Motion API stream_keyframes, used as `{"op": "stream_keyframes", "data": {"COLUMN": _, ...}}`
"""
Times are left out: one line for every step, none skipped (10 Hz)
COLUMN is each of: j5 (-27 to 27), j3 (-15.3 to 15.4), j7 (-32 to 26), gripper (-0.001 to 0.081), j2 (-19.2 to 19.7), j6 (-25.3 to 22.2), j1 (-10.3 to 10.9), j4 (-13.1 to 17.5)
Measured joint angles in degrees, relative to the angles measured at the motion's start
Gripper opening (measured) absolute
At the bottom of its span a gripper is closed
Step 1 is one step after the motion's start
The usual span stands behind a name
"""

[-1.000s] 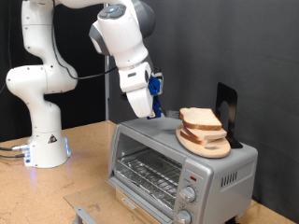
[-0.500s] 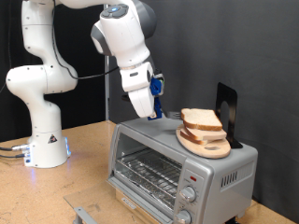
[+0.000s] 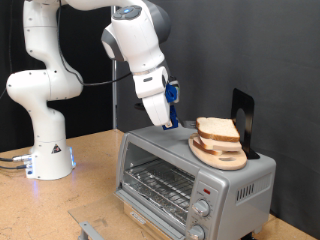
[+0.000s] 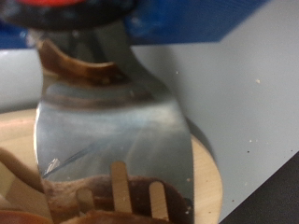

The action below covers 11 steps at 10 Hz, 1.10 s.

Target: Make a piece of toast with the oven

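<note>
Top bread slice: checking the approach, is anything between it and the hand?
No obstacle shows. Only the flat metal tool on the hand spans the gap, tines reaching the stacked pale bread slices on the round wooden plate.

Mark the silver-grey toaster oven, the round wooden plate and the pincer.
Silver-grey toaster oven [image 3: 160,180], exterior view, on its glass door.
Round wooden plate [image 3: 212,156], exterior view, on its front rim.
Pincer [image 3: 176,124], exterior view, at its fingertips beside the bread.
</note>
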Motion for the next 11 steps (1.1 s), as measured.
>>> {"op": "stream_keyframes", "data": {"j5": 0.0, "j3": 0.2, "j7": 0.0, "gripper": 0.0263, "j2": 0.1, "j6": 0.4, "j1": 0.0, "j4": 0.0}}
{"op": "stream_keyframes", "data": {"j5": 0.0, "j3": 0.4, "j7": 0.0, "gripper": 0.0263, "j2": 0.1, "j6": 0.9, "j1": 0.0, "j4": 0.0}}
{"op": "stream_keyframes", "data": {"j5": 0.0, "j3": 0.5, "j7": 0.0, "gripper": 0.0263, "j2": 0.1, "j6": 1.3, "j1": 0.0, "j4": 0.0}}
{"op": "stream_keyframes", "data": {"j5": 0.3, "j3": 0.8, "j7": -0.4, "gripper": 0.0263, "j2": 0.1, "j6": 2.3, "j1": 0.1, "j4": 0.0}}
{"op": "stream_keyframes", "data": {"j5": 0.6, "j3": 1.0, "j7": -0.6, "gripper": 0.0264, "j2": 0.1, "j6": 3.3, "j1": 0.1, "j4": 0.0}}
{"op": "stream_keyframes", "data": {"j5": 0.7, "j3": 0.9, "j7": -0.4, "gripper": 0.0264, "j2": 0.3, "j6": 5.7, "j1": -0.1, "j4": 0.1}}
{"op": "stream_keyframes", "data": {"j5": 0.6, "j3": 0.8, "j7": -0.4, "gripper": 0.0264, "j2": 0.5, "j6": 6.2, "j1": -0.3, "j4": 0.3}}
{"op": "stream_keyframes", "data": {"j5": 0.5, "j3": 0.7, "j7": -0.4, "gripper": 0.0264, "j2": 1.0, "j6": 6.3, "j1": -0.5, "j4": 0.7}}
{"op": "stream_keyframes", "data": {"j5": 0.3, "j3": 0.6, "j7": -0.4, "gripper": 0.0264, "j2": 1.6, "j6": 6.3, "j1": -0.7, "j4": 1.2}}
{"op": "stream_keyframes", "data": {"j5": -0.1, "j3": 0.4, "j7": -0.3, "gripper": 0.0264, "j2": 2.0, "j6": 6.3, "j1": -0.8, "j4": 1.5}}
{"op": "stream_keyframes", "data": {"j5": -0.8, "j3": 0.3, "j7": -0.1, "gripper": 0.0264, "j2": 2.5, "j6": 6.3, "j1": -1.0, "j4": 1.7}}
